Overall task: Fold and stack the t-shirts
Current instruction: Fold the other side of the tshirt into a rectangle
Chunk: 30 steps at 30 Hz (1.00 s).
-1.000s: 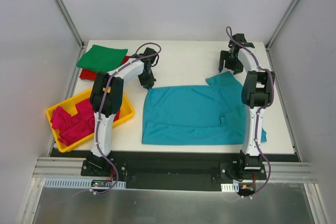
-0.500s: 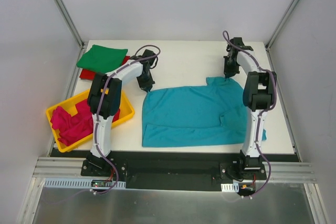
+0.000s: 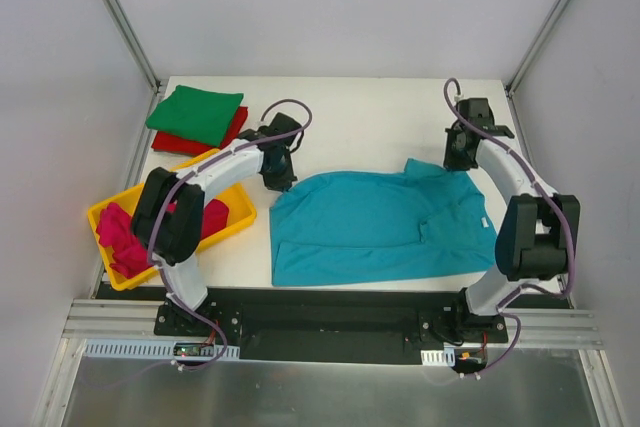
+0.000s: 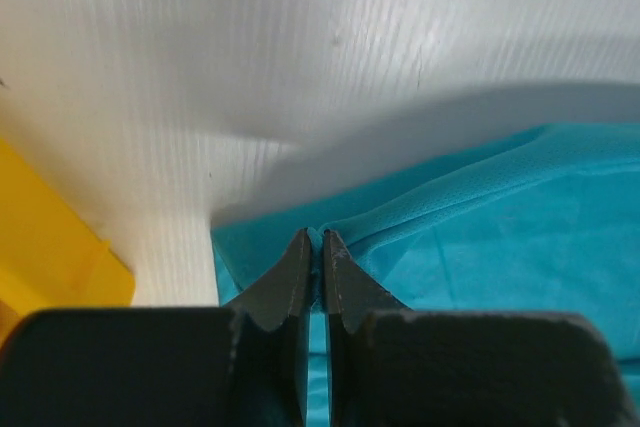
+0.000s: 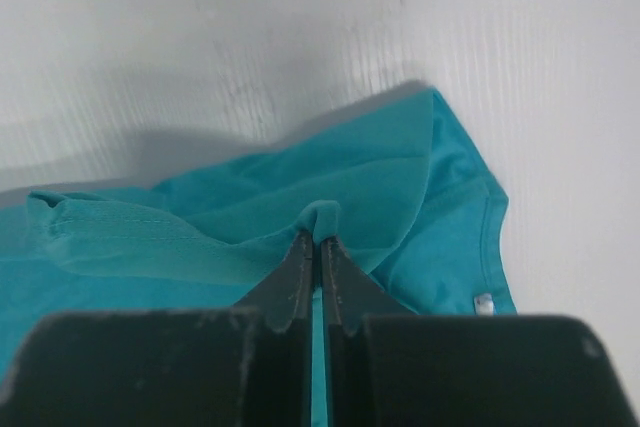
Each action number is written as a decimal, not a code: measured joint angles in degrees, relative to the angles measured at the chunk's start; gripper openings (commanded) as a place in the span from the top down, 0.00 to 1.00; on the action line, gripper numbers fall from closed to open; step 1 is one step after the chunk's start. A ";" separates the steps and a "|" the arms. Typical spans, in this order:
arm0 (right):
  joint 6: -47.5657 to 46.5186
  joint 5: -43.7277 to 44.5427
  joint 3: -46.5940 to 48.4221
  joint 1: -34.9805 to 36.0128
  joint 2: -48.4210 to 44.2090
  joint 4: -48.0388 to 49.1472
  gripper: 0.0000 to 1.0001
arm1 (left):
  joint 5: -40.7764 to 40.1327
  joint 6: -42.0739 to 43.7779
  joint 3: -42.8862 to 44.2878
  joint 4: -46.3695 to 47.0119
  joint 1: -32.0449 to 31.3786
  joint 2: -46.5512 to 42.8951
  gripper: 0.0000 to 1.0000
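A teal-blue t-shirt (image 3: 375,227) lies partly folded across the middle of the white table. My left gripper (image 3: 279,182) is shut on its far left corner, and the pinched cloth (image 4: 318,247) shows between the jaws. My right gripper (image 3: 455,159) is shut on the shirt's far right edge, where a small fold of fabric (image 5: 322,217) rises above the tips. The held far edge is raised off the table. A folded green t-shirt (image 3: 197,112) rests on a red t-shirt (image 3: 178,144) at the far left. Magenta-pink t-shirts (image 3: 135,232) fill the tray.
A yellow tray (image 3: 234,215) sits at the left, close to my left arm, and its corner (image 4: 50,247) shows in the left wrist view. Grey walls with metal rails enclose the table on three sides. The table's near edge runs just below the teal shirt.
Both grippers have shut on the teal shirt's far edge. That edge has moved toward the near side and bunched up, the right arm swinging out to the right.
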 measured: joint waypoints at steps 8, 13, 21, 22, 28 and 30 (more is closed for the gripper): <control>1.64 3.41 -13.57 0.00 -14.29 0.13 0.99 | -0.22 0.17 -11.13 3.48 -3.06 -10.34 1.00; 1.70 4.85 -16.85 -0.48 -21.88 -0.07 0.99 | -0.42 0.11 -16.74 4.85 -4.79 -14.95 1.00; 1.88 5.14 -22.62 -1.22 -26.05 -0.79 0.99 | -0.44 0.02 -20.74 6.64 -6.36 -17.14 1.00; 1.95 5.16 -23.10 -1.25 -26.18 -0.85 0.98 | -0.42 0.00 -21.05 6.73 -6.36 -17.25 0.99; 5.25 7.41 -28.74 -1.25 -29.73 -2.56 0.77 | -0.42 -0.70 -23.78 7.61 -6.36 -18.75 0.71; 8.41 8.94 -30.64 -1.27 -32.13 -4.83 0.61 | -0.39 -1.11 -25.16 7.69 -6.36 -20.11 0.63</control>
